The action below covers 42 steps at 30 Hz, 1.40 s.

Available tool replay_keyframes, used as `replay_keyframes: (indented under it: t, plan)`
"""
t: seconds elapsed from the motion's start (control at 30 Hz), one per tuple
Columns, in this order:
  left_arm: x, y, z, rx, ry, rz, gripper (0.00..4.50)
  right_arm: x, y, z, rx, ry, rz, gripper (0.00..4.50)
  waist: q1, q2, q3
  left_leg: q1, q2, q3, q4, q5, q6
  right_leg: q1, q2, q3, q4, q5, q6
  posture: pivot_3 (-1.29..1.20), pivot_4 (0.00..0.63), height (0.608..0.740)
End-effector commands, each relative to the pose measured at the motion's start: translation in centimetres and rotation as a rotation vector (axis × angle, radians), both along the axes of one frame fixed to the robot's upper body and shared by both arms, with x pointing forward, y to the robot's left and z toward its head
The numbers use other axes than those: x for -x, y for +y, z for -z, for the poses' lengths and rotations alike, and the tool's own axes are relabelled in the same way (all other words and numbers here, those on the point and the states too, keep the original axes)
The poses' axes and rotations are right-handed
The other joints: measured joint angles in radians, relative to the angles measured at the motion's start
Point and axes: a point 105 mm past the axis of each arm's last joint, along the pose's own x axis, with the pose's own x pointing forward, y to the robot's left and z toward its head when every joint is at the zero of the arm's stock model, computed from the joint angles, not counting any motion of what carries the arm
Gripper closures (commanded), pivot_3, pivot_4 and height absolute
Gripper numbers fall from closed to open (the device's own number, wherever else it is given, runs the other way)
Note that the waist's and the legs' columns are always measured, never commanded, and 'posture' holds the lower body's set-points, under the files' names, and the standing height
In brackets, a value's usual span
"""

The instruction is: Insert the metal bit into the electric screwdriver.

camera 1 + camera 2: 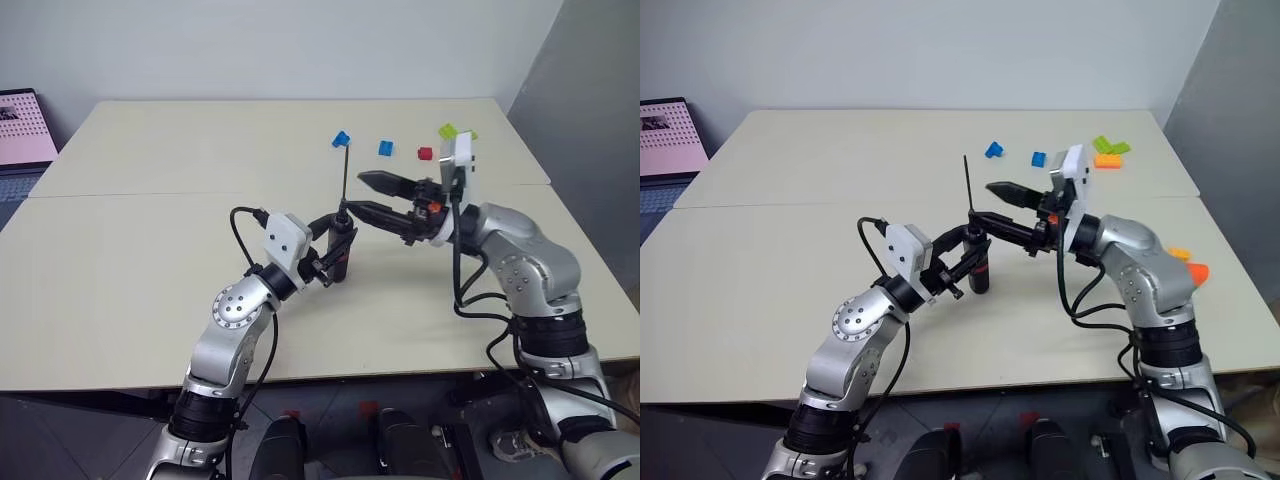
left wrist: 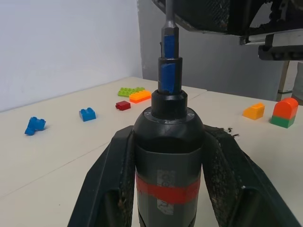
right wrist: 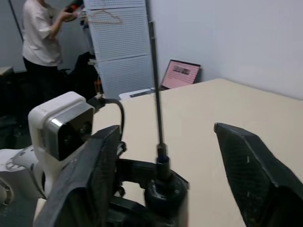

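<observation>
The left pincer (image 1: 335, 248) is clamped tight around the slim black pen-shaped electric screwdriver (image 1: 340, 255) with its red mid-body band, holding it upright well above the pale counter (image 1: 120, 270). The thin grey needle-like metal bit (image 1: 345, 175) rises straight from the screwdriver's tip, apparently seated, though the socket itself is hard to make out. The right pincer (image 1: 368, 196) stands spread wide with nothing in it, one finger on either side of the bit. Doing this well means drawing that pincer away sideways without brushing the bit. Farther off lie scattered coloured toy bricks (image 1: 386, 148); no containers show.
</observation>
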Motion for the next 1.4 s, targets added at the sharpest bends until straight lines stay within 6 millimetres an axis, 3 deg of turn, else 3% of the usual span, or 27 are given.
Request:
replay_keyframes:
  t: [0.03,0.17,0.27,0.4,0.53,0.63,0.77,0.97,1.03,1.27,1.4]
  plan:
    - [-0.2,0.0,-0.5,-0.033,-0.017,-0.017,2.87,0.0,-2.5,-1.8,-0.01,-0.093,0.128,0.22,0.001,0.0,0.0,0.0,0.0,0.0,0.0,0.0,0.0,0.0,0.0,0.0,0.0,0.0,0.0,0.0,0.15,0.74]
    - [-1.5,0.5,-2.4,-0.116,-0.089,-0.065,2.87,-0.3,-4.7,-1.5,0.082,-0.131,0.279,0.02,0.002,0.0,0.0,0.0,0.0,0.0,0.0,0.0,0.0,0.0,0.0,0.0,0.0,0.0,0.0,0.0,0.15,0.74]
    - [-3.3,1.4,-3.6,-0.333,-0.157,-0.11,2.87,0.6,-6.0,-1.2,0.216,-0.177,0.301,0.02,0.001,-0.001,0.001,-0.002,0.0,-0.001,0.001,0.0,0.0,-0.002,0.0,-0.001,0.0,0.0,0.0,0.0,0.15,0.74]
    - [-5.4,3.0,-3.2,-0.659,-0.135,-0.08,2.87,2.3,-6.9,-1.7,0.312,-0.22,0.239,0.02,0.0,-0.001,0.002,-0.006,-0.001,-0.001,0.0,0.0,0.0,-0.005,0.001,-0.001,0.0,0.0,0.0,0.0,0.15,0.74]
    - [-6.5,3.2,-1.6,-0.922,-0.102,0.053,2.87,3.1,-7.4,-2.2,0.368,-0.273,0.195,0.02,0.006,-0.001,0.002,-0.009,-0.001,-0.001,0.0,0.0,0.0,-0.007,0.0,-0.002,-0.002,0.002,0.005,0.0,0.15,0.74]
    - [-7.0,2.6,0.9,-1.106,-0.069,0.196,2.87,4.2,-7.2,-0.1,0.539,-0.244,0.114,0.02,0.016,-0.001,0.002,-0.014,-0.001,-0.001,0.001,0.0,0.0,-0.012,0.0,-0.002,-0.002,0.002,0.005,0.0,0.15,0.74]
    - [-7.4,1.6,2.7,-1.166,-0.008,0.317,2.87,5.2,-6.8,2.1,0.646,-0.212,0.033,0.02,0.021,-0.001,0.002,-0.015,-0.001,0.0,0.001,0.0,0.0,-0.014,0.0,-0.001,-0.001,0.002,0.005,0.0,0.15,0.74]
    - [-7.6,1.6,4.2,-1.255,0.015,0.408,2.87,5.0,-6.8,2.9,0.668,-0.202,0.043,0.02,0.016,-0.001,0.002,-0.015,0.0,0.001,0.002,0.0,0.0,-0.014,0.0,0.0,0.0,0.002,0.006,0.0,0.15,0.74]
    - [-7.7,1.6,4.3,-1.283,0.009,0.425,2.17,5.2,-6.9,3.3,0.682,-0.194,0.04,0.02,0.016,-0.001,0.002,-0.015,0.0,0.001,0.002,0.0,0.0,-0.014,0.0,0.0,0.0,0.002,0.006,0.0,0.15,0.74]
    - [-7.9,1.7,2.9,-1.279,-0.01,0.44,0.84,5.0,-7.3,3.7,0.697,-0.177,0.061,0.02,0.02,-0.001,0.002,-0.015,-0.001,0.0,0.004,0.0,0.0,-0.014,0.0,-0.001,0.001,0.003,0.006,0.0,0.15,0.74]
    - [-8.0,2.4,-1.0,-1.061,0.009,0.364,0.02,4.7,-7.7,3.7,0.693,-0.175,0.085,0.02,0.019,-0.001,0.003,-0.015,-0.001,0.0,0.004,0.0,0.0,-0.014,0.0,-0.001,0.003,0.003,0.006,0.0,0.15,0.74]
